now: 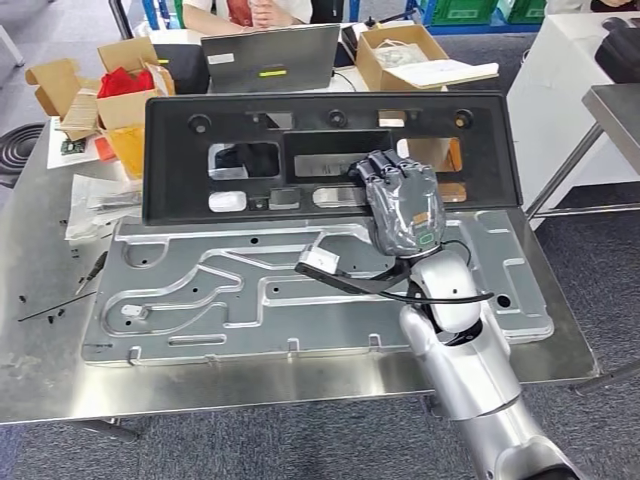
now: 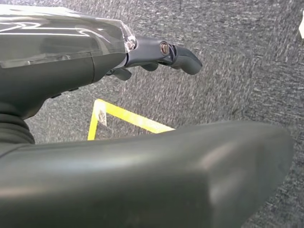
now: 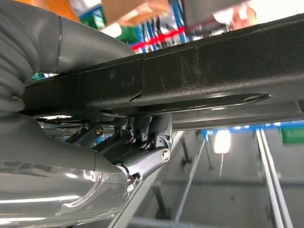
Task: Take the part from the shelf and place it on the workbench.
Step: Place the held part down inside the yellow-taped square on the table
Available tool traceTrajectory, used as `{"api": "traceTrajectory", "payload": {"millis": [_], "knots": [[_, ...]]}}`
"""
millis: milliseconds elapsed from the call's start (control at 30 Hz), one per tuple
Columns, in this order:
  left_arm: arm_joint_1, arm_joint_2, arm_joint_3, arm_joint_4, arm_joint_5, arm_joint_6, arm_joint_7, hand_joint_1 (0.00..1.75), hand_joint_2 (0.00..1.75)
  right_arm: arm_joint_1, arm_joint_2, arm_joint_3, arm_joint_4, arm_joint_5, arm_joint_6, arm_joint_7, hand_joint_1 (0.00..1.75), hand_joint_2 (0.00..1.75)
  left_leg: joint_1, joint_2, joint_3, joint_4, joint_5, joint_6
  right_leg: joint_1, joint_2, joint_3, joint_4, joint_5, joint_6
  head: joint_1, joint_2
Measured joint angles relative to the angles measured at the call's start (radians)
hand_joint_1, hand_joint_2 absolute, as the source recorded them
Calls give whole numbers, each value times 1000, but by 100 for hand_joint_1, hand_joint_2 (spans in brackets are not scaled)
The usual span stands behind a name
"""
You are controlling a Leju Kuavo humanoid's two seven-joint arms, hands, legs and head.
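The part is a long black plastic panel [image 1: 173,160] with several cut-outs. It is held up in the air, tilted back, above a stamped silver metal sheet [image 1: 226,290] that lies on the steel workbench [image 1: 45,340]. My right hand [image 1: 400,205] grips the panel's lower edge right of its middle. In the right wrist view the black panel [image 3: 215,66] runs across, and the dark fingers [image 3: 143,142] curl around its edge. My left hand [image 2: 107,47] hangs over grey carpet, fingers stretched out and holding nothing.
Behind the panel stand open cardboard boxes [image 1: 121,90], a laptop [image 1: 272,55] and another box [image 1: 400,55], with a person [image 1: 249,12] seated beyond. Plastic bags and small tools lie at the left [image 1: 98,205]. A second table [image 1: 615,100] stands at the right. Yellow tape [image 2: 125,116] marks the floor.
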Motion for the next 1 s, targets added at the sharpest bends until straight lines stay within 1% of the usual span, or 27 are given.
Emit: {"api": "traceTrajectory", "payload": {"millis": [33,67,100,133,167,200,233,267,300,333,367,400,467,500,533,567,600,633,667,700,733,767,800,833,867,933,1000], "knots": [[-1,0,-1,0,0,0,-1,0,175,1,-1,9,21,6,-2,3,175,175,-2,1,-15,35,-24,0,-1,-1,3,-6,4,-7,0,0],[-1,0,-2,0,0,-1,-1,0,175,4,-2,16,41,12,-3,5,175,175,-4,1,-40,94,-58,2,0,-2,4,-9,6,-12,-1,0],[-1,0,-4,0,0,-1,-1,0,175,8,-3,22,58,14,-4,7,175,175,-6,1,-72,164,-91,3,3,-2,3,-9,7,-15,-1,0],[1,0,-6,0,0,-1,-2,0,175,12,-5,28,76,16,-3,7,175,175,-9,1,-100,227,-114,4,7,-3,3,-8,7,-18,-1,0],[2,0,-8,0,0,-3,-3,0,175,15,-6,33,94,16,0,7,175,175,-12,1,-115,263,-122,6,10,-2,3,-8,6,-20,-1,0],[2,0,-10,0,0,-5,-6,0,175,15,-7,40,119,13,2,4,175,175,-14,1,-112,257,-108,9,13,-1,3,-7,6,-21,0,0],[2,0,-13,0,0,-7,-9,0,175,14,-7,48,149,8,2,0,175,175,-17,1,-89,212,-79,13,15,0,4,-5,5,-21,0,0],[1,0,-17,0,0,-10,-13,0,175,12,-7,56,183,1,-3,-5,175,175,-20,1,-54,141,-43,18,16,1,4,-2,3,-21,0,0],[-1,0,-20,0,0,-11,-16,0,175,10,-7,65,220,-7,-11,-10,175,175,-23,1,-20,71,-16,22,19,2,2,2,1,-20,0,0],[-3,0,-23,0,0,-12,-18,0,175,8,-7,73,255,-15,-20,-13,175,175,-26,1,4,21,1,27,21,2,-1,6,-1,-18,0,0],[-5,0,-26,0,0,-12,-20,0,175,7,-7,81,290,-22,-26,-16,175,175,-27,1,16,-7,7,30,22,3,-4,9,-2,-16,0,0],[-5,0,-29,0,0,-13,-21,0,175,3,-6,89,324,-30,-28,-20,175,175,-29,1,17,-13,5,32,24,3,-6,10,-1,-14,0,0],[-5,0,-37,0,0,-14,-23,0,175,-8,-5,105,395,-46,-23,-27,175,175,-26,1,17,-16,9,39,24,4,-7,13,-4,-8,0,0],[-6,0,-40,0,0,-14,-24,0,175,-16,-4,112,431,-52,-21,-30,175,175,-23,1,18,-18,11,42,23,4,-11,24,-14,-2,2,0],[-8,0,-42,0,0,-15,-25,0,175,-24,-2,118,465,-56,-20,-32,175,175,-18,1,19,-19,12,46,21,4,-23,54,-35,5,3,0],[-9,0,-44,0,0,-15,-25,0,175,-30,0,125,498,-58,-19,-32,175,175,-16,1,19,-20,13,48,16,3,-45,104,-64,13,4,0],[-9,1,-46,0,0,-15,-26,0,175,-37,4,131,529,-59,-19,-31,175,175,-14,2,19,-20,13,48,10,1,-75,171,-97,21,5,0],[-9,1,-49,0,0,-15,-28,0,175,-42,8,138,561,-61,-19,-26,175,175,-13,2,19,-20,13,48,3,0,-106,239,-124,28,5,0],[-9,1,-53,0,0,-16,-31,0,175,-46,14,142,590,-64,-19,-21,175,175,-13,2,19,-20,13,48,-2,-1,-128,284,-135,33,5,0],[-9,1,-57,0,0,-17,-33,0,175,-51,19,145,617,-66,-19,-14,175,175,-12,2,20,-19,13,48,-7,-1,-133,294,-128,37,5,0],[-9,1,-62,0,0,-18,-37,0,175,-58,25,148,641,-69,-19,-7,175,175,-11,2,21,-19,12,46,-10,-1,-118,261,-102,40,5,0],[-9,1,-65,0,0,-19,-39,0,175,-67,31,150,661,-69,-19,0,175,175,-10,2,23,-19,11,45,-12,-2,-86,192,-63,41,5,0],[-10,1,-69,0,0,-20,-42,0,175,-77,36,152,679,-68,-19,7,175,175,-10,2,25,-20,10,42,-13,-2,-50,118,-32,40,5,0],[-10,1,-72,0,0,-21,-46,0,175,-87,41,155,696,-67,-19,16,175,175,-11,2,26,-20,9,38,-11,-2,-22,57,-10,37,5,0],[-11,1,-75,0,0,-23,-48,0,175,-96,47,158,712,-64,-20,25,175,175,-11,1,26,-21,10,33,-8,-1,-5,21,-1,33,5,0],[-11,1,-83,0,0,-26,-52,0,175,-110,58,162,741,-59,-22,41,175,175,-11,1,27,-26,13,20,-3,0,-2,8,-3,23,5,0],[-11,2,-90,0,0,-28,-54,0,175,-121,67,163,762,-55,-24,50,175,175,-10,2,29,-27,7,9,-4,-1,3,-5,4,7,4,0]]}}
